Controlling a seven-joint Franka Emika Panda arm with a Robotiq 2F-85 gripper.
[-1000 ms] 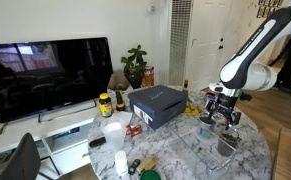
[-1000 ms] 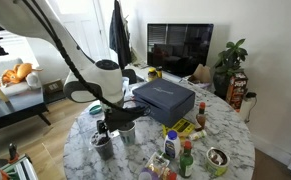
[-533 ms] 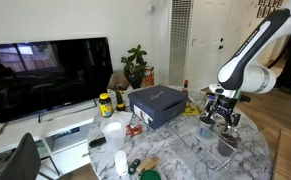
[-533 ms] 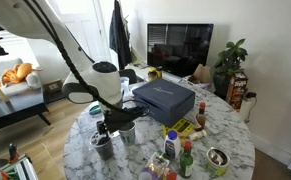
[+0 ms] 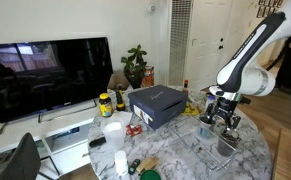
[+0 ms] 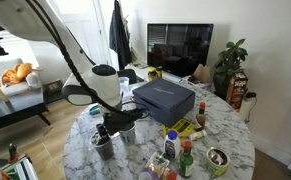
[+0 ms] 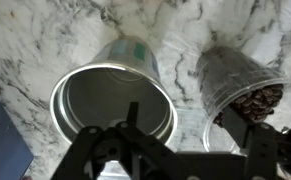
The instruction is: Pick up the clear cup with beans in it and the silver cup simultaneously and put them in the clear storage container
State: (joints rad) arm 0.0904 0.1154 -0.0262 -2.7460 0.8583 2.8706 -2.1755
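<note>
In the wrist view the silver cup [image 7: 113,100] stands upright on the marble table, its empty mouth facing me. The clear cup with beans [image 7: 243,88] stands close to its right with a strip of marble between them. My gripper [image 7: 191,135] is open just above both cups. One finger [image 7: 133,122] reaches over the silver cup's mouth and the other finger [image 7: 257,140] over the clear cup's mouth. In both exterior views the gripper [image 5: 219,120] [image 6: 113,127] hangs low over the table's edge area. I cannot make out the clear storage container.
A dark blue-grey box [image 5: 157,105] [image 6: 165,100] sits mid-table. A larger white cup [image 5: 113,134] stands beyond it. Bottles [image 6: 177,150] and a small bowl [image 6: 217,160] crowd one side. A TV [image 5: 45,75] and a plant [image 5: 135,65] stand off the table.
The arm has shifted only very slightly. The cups have not moved.
</note>
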